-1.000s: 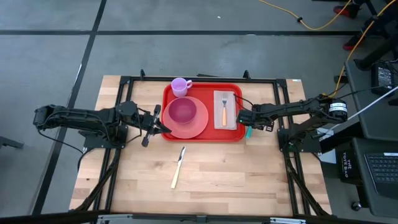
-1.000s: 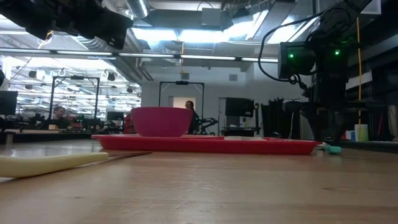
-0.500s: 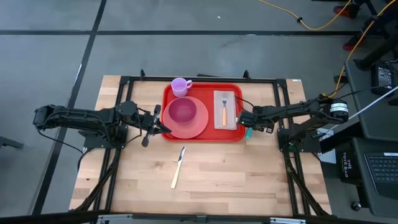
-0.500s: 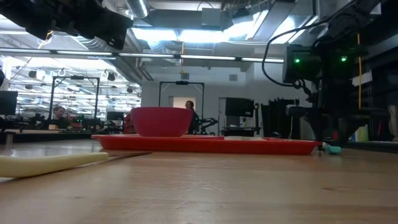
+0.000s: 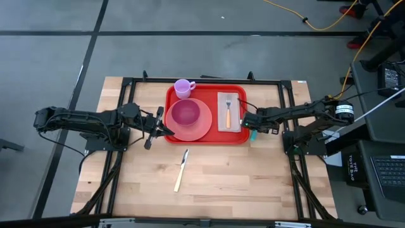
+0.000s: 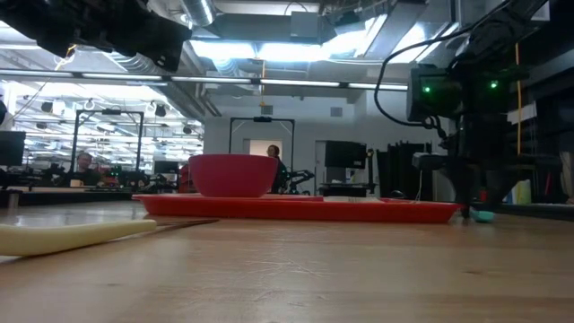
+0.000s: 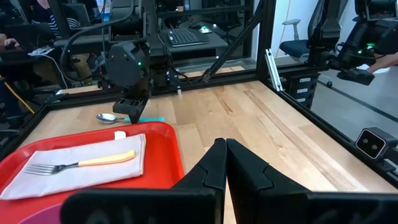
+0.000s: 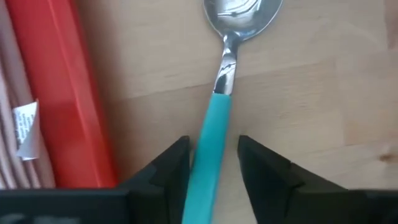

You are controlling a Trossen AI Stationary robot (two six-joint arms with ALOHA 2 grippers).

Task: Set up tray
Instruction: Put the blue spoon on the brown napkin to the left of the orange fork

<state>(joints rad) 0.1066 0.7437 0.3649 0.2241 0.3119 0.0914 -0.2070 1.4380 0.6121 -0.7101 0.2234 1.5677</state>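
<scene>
- The tray (image 5: 207,137) lies at the far middle of your table (image 5: 215,183), and carries a plate (image 5: 196,130), bowl (image 5: 185,113), cup (image 5: 183,87), and a napkin (image 5: 233,123) with a fork (image 5: 228,113).
- Your right gripper (image 8: 212,163) sits just outside the tray's right edge; its fingers stand apart on either side of the spoon (image 8: 219,93) handle, and contact cannot be confirmed.
- Your left gripper (image 7: 221,158), fingers together, hangs at the tray's left edge.
- A knife (image 5: 181,171) lies on open wood nearer you, well clear of both arms.
</scene>
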